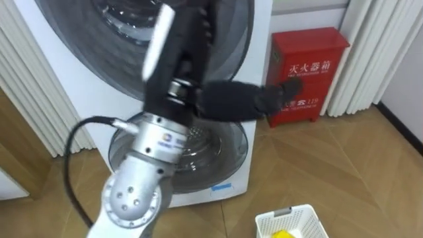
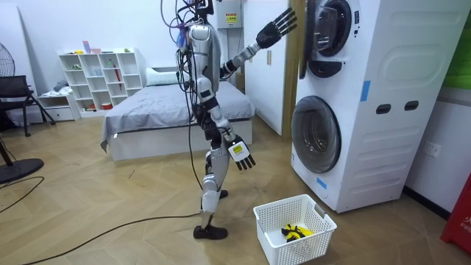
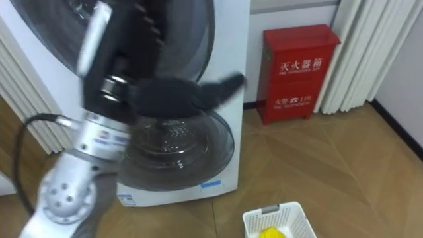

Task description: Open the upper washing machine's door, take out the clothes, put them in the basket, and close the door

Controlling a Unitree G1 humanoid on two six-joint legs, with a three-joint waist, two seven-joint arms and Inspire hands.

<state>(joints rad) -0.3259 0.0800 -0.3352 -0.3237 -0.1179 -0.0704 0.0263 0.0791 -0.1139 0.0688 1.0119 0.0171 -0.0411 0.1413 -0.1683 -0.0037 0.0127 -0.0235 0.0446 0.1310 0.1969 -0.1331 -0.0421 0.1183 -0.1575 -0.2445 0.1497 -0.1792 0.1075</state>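
Yellow cloth (image 2: 293, 232): lies in the white basket (image 2: 274, 240) on the floor.
Left hand (image 2: 277, 29): I see it raised by the washing machine (image 2: 368, 140), fingers spread, empty.
Right hand (image 2: 243, 157): hangs low, fingers loose.

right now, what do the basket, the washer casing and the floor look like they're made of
Basket: probably white plastic; thin lattice walls, matte.
Washer casing: white painted metal or plastic, smooth with a soft sheen; cannot tell which.
Floor: wood or wood-look laminate; grained planks laid at angles, slightly glossy.
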